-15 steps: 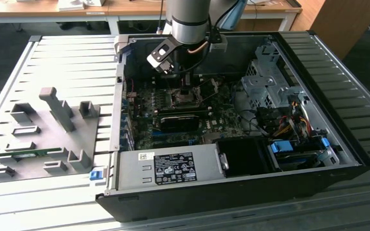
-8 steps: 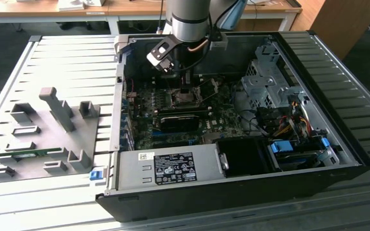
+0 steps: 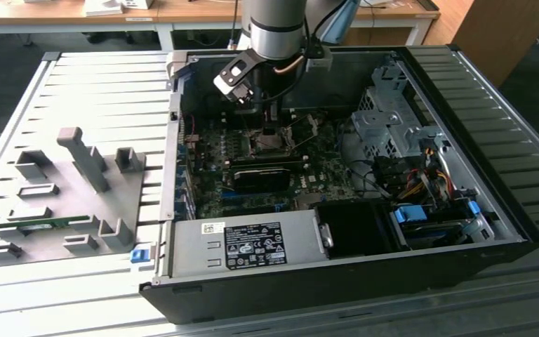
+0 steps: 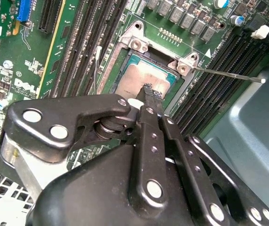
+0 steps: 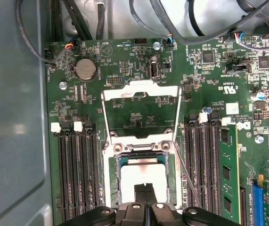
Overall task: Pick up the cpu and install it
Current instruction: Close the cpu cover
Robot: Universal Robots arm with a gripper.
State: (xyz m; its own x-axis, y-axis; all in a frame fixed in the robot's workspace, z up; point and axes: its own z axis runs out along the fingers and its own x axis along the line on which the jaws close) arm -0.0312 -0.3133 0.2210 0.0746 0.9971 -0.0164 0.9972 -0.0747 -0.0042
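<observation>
Slatted metal table (image 3: 92, 84) carries open computer case (image 3: 344, 281), grey fixture tray (image 3: 64, 208).

the cpu (image 5: 143, 175) lies in the socket (image 5: 110, 181), seemingly flat, between memory slots (image 5: 77, 174), under the gripper (image 5: 146, 189).

An open computer case (image 3: 344, 284) lies on a slatted metal table (image 3: 92, 91), with wooden desks (image 3: 194, 10) beyond the far edge. Inside, a green motherboard (image 3: 215, 200) covers the floor. A grey labelled power supply (image 3: 241, 246) sits along the near wall, and a metal drive cage (image 3: 387, 119) stands toward the exterior view's right, above a bundle of coloured cables (image 3: 420, 179). On the exterior view's left a grey fixture (image 3: 64, 210) with upright blocks holds a green memory stick (image 3: 40, 226); a small blue clip (image 3: 140, 254) lies just beside the case. The first wrist view shows a coin battery (image 5: 85, 69), black memory slots (image 5: 77, 174) with white latches (image 5: 55, 127), and a seated green module (image 5: 227, 174).
</observation>
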